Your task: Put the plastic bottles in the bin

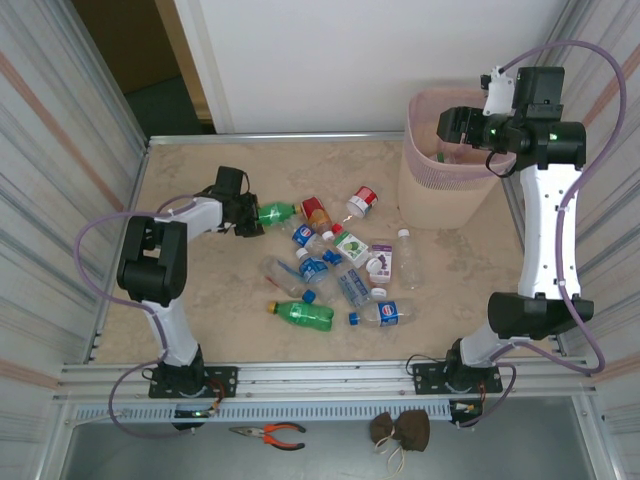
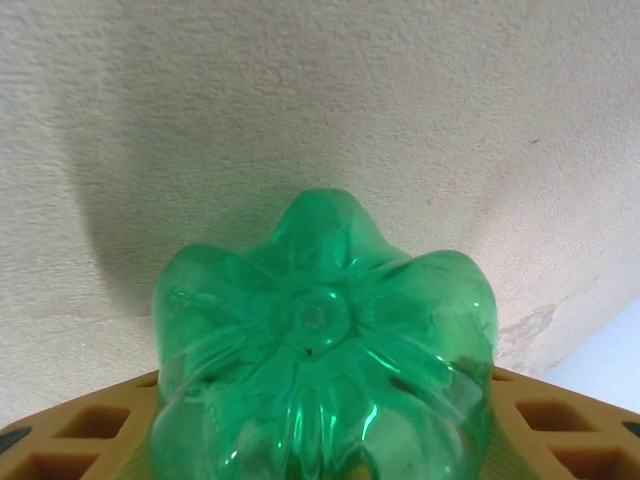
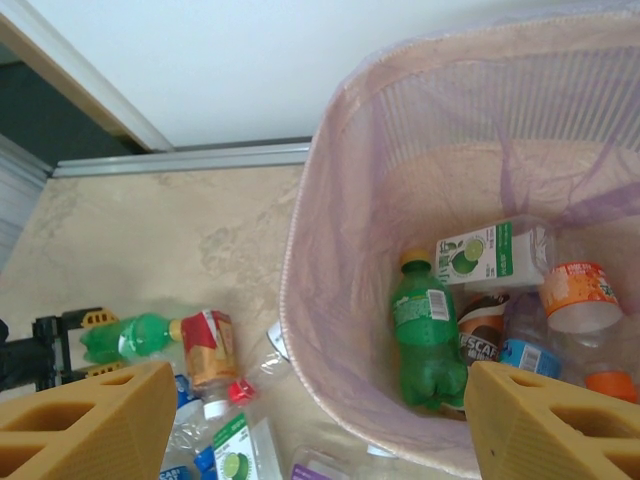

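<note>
Here, green bottle (image 1: 277,212) lies flat, base toward left end effector (image 1: 251,216).

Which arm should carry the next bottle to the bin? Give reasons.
Left: the left fingers flank the green bottle at its base. The right fingers hang open and empty over the bin.

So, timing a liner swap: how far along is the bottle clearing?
Done: a lime-labelled bottle and several others lie in the bin. In hand: the left gripper sits around the base of a green bottle on the table; the right gripper hangs open and empty above the bin. Left: about a dozen bottles on the table.
</note>
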Available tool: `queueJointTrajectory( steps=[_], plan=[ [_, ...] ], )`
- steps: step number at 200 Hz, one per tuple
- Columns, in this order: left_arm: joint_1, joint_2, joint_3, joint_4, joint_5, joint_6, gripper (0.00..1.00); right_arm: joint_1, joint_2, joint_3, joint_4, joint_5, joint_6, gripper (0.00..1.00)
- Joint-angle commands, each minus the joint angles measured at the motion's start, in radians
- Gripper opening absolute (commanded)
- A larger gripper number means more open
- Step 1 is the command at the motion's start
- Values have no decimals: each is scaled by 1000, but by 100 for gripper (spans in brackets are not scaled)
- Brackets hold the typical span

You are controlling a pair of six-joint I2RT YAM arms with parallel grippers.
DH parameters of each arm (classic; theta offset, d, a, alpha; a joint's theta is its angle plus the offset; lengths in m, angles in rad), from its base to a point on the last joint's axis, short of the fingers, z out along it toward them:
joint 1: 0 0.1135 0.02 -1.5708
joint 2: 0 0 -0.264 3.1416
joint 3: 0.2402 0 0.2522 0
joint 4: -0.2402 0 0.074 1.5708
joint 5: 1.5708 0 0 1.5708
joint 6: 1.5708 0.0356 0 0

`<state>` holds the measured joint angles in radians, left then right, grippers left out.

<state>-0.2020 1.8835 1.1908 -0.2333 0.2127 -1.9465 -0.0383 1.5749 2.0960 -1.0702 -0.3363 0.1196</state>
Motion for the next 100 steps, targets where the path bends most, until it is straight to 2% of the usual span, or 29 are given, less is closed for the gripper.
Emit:
queueJointTrajectory(
  steps=[1,57,87,100],
  plan=[
    [18,-38,-23,13,-12,-30,48,10,-39,0,4,9,-18,74],
    [42,-186,-78,56,-14,-41,46,95,-82,-61,56,13,19,74],
    [40,-241,-96,128,29,-47,46,189,-152,-212,241,9,72,74],
    [32,-258,-106,166,55,-66,46,234,-196,-339,369,7,105,74]
  ],
)
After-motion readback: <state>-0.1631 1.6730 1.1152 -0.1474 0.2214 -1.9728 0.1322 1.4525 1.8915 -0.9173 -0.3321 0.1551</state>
